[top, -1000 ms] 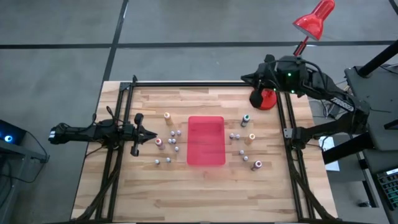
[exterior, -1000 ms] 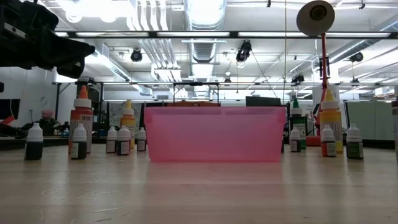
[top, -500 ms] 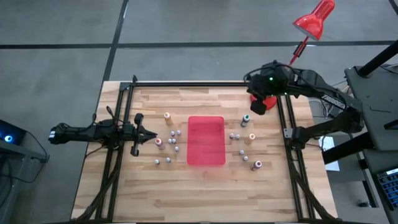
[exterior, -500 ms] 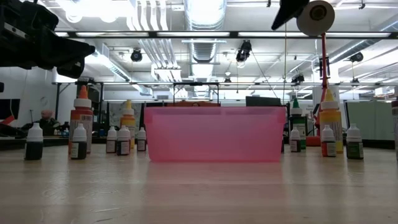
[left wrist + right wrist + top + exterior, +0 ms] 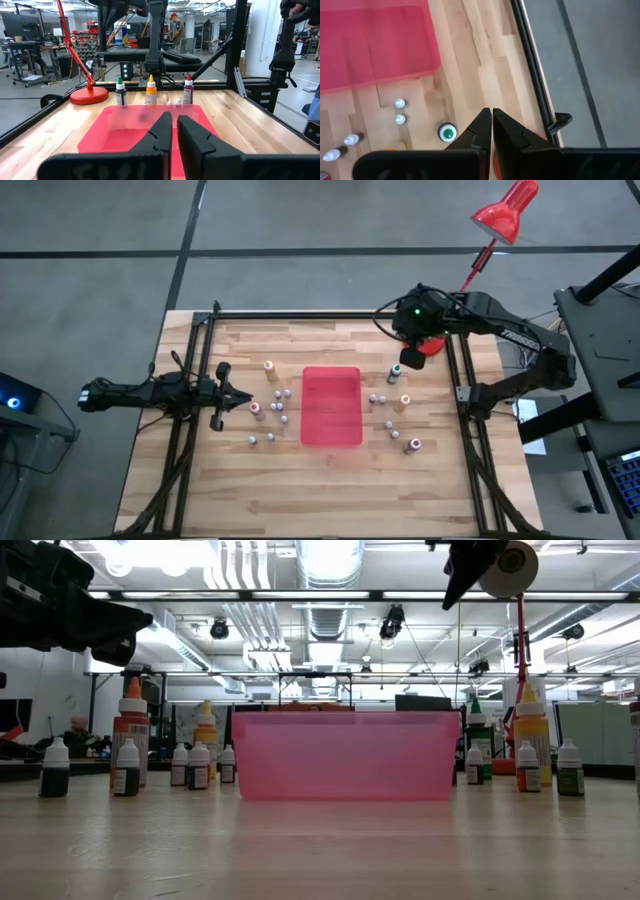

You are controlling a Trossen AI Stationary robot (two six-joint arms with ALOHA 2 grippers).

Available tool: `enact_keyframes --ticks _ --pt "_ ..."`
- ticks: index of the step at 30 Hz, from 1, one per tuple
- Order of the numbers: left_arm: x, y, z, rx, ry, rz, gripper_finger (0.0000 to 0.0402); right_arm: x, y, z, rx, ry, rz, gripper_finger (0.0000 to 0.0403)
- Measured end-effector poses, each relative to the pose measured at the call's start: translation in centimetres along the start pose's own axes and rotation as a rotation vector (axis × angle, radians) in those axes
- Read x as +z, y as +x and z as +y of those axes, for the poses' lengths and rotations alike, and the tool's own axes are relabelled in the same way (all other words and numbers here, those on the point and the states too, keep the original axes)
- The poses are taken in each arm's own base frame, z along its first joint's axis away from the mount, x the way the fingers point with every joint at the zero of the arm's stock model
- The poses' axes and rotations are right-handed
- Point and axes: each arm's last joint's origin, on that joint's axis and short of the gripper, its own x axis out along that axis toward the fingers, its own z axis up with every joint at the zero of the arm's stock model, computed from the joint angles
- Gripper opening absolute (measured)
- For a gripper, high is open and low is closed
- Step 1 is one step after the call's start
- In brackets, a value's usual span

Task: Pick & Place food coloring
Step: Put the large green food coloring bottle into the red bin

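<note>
Right gripper (image 5: 397, 366) closed and empty above green-capped bottle (image 5: 395, 368) beside red tray (image 5: 331, 406), left gripper (image 5: 243, 394) closed beside tray.

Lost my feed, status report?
Right gripper shut, empty, above green-capped bottle. Left gripper shut, parked. Red rectangular tray empty. Nothing blocking.

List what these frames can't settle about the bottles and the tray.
- Tray interior: the low view shows only its near wall, which also hides any bottles behind it.
- Small bottles: the high view shows them too small to tell dye colours.
- Green-capped bottle: the right wrist view shows only its cap, from above.
</note>
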Motion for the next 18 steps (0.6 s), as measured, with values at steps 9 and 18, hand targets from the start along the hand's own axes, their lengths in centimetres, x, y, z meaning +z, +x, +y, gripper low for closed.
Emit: enact_keyframes --ticks 9,18 --pt "0.0 0.0 0.0 0.000 0.000 0.000 0.0003 0.2 2.5 0.0 0.027 -0.042 0.155 0.0009" --pt "0.0 0.0 0.0 0.000 0.000 0.000 0.0003 -0.3 3.6 -1.9 -0.007 0.132 0.219 0.0009"
